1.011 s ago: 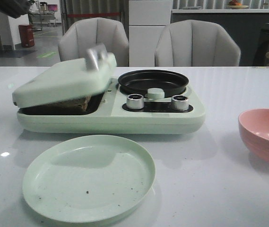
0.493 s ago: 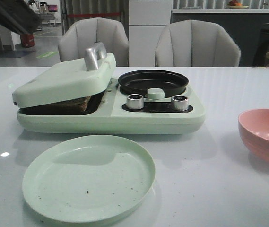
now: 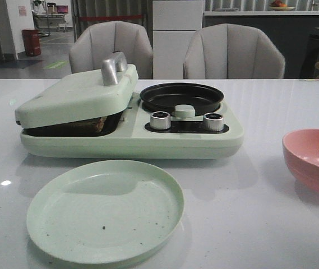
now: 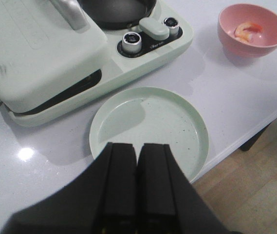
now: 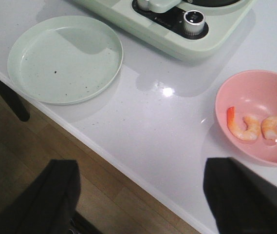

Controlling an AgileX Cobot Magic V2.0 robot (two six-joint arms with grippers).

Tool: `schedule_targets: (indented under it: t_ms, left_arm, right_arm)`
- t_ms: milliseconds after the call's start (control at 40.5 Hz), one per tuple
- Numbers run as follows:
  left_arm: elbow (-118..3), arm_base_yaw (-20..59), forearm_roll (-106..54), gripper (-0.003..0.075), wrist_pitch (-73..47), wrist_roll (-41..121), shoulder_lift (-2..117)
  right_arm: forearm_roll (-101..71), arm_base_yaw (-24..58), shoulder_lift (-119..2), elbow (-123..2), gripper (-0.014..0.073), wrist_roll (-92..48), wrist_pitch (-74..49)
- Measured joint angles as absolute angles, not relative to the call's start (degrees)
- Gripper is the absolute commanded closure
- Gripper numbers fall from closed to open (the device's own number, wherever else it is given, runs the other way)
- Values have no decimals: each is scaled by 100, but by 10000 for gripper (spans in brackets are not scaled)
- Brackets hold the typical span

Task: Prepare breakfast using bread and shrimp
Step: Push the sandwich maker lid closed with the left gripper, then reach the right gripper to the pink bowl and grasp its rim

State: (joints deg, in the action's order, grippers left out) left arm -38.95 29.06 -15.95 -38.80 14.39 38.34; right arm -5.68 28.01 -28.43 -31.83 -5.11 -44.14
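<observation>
The left gripper [image 4: 137, 161] is on the move with its fingers nearly closed, hovering above the near edge of the green plate [image 3: 105, 210], while the right gripper [image 5: 140, 192] hangs spread wide and empty off the near edge of the table [image 3: 260, 112].

Judging by how things lie, the task looks partly done. The bread [image 3: 89, 123] sits inside the left half of the breakfast maker [image 3: 131, 140] — only a strip of dark crust shows in the gap under the lid [image 3: 72, 95], which rests tilted on it rather than shut flat. How many slices are in there I cannot tell. The shrimp [image 5: 260, 127] are untouched: two curled orange-pink pieces lie side by side in the pink bowl [image 5: 257, 122], at the right of the table and well apart from the cooker.

The round black pan [image 3: 181, 96] on the right half of the cooker holds nothing. The green plate in front of it carries only a few dark crumbs. What remains, probably, is cooking the shrimp and plating it all — no food has reached the plate yet.
</observation>
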Motion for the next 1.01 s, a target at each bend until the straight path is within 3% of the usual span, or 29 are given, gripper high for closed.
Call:
schedule_targets:
  t_ms: [518,888,1011]
  left_arm:
    - [-3859,2906,-1595,619,-3880,1435,3558]
    - [-3859,2906,-1595,619,-3880,1435,3558]
    - [-3859,2906,-1595,619,-3880,1426,3558]
  right_arm:
    - [-703,2801,-2928,-3194,-26,-511,-4272]
    - [-284,2779,-5419,-4370,-26,-296,-5085]
    - [-223,2311,-6273,-4956,-26,-206,-5364]
